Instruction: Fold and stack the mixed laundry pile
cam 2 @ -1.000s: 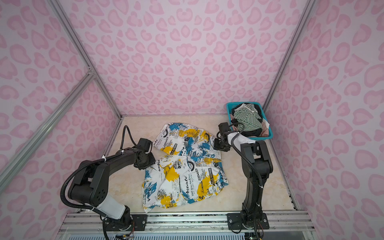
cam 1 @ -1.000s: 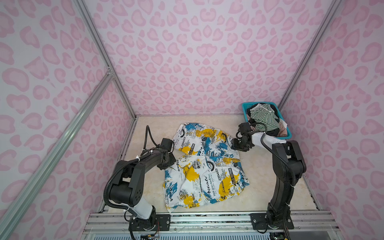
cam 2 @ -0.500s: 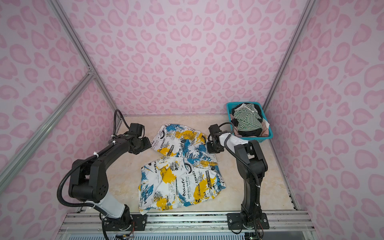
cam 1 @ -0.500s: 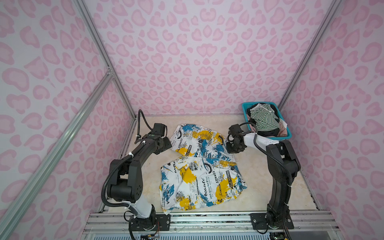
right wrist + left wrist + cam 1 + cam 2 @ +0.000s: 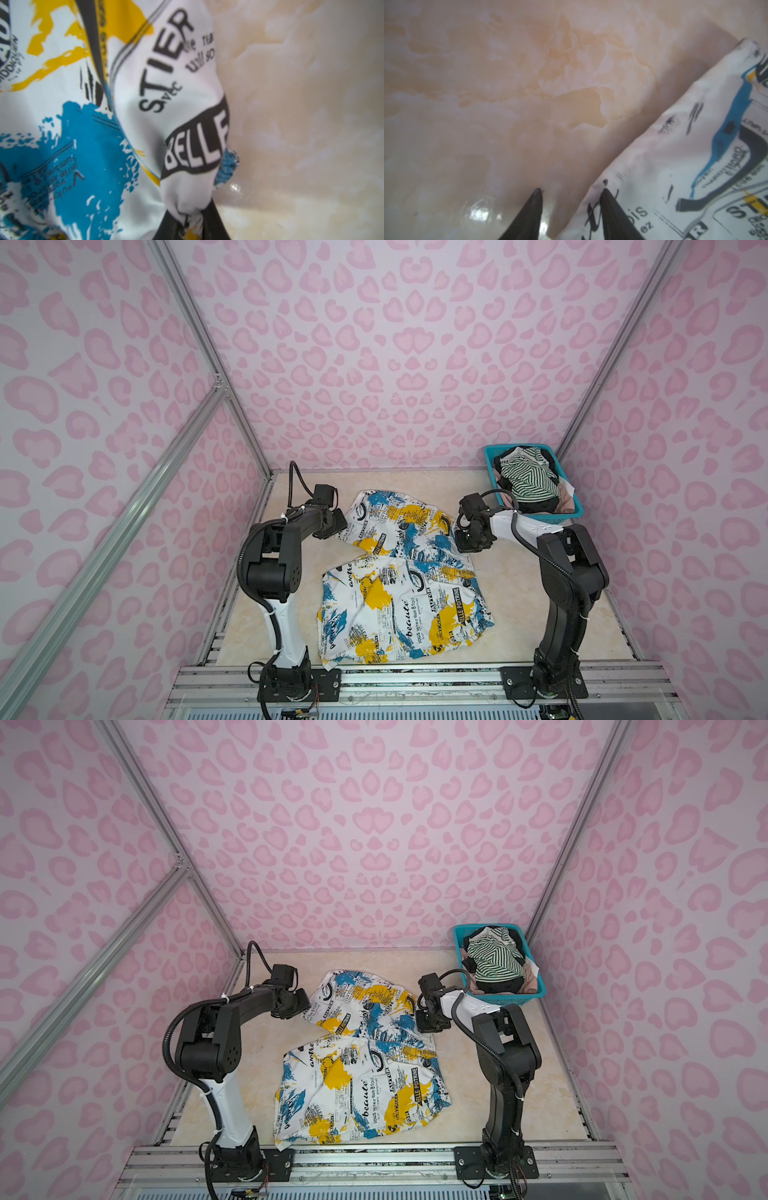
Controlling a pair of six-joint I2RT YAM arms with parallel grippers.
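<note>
Smooth printed garment [image 5: 403, 601] bunches in right jaws; left jaws gape narrowly at its edge.

Two grippers [image 5: 341, 526] [image 5: 466, 545], one teal basket [image 5: 548, 517], one printed garment [image 5: 399, 605], three garments inside [image 5: 528, 479].

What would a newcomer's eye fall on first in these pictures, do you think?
The white garment splashed with blue and yellow, sprawled across the middle of the table, stands out first. Next comes the teal basket in the far right corner, with a green-and-white striped top heaped in it. Pink heart-patterned walls enclose everything.
</note>
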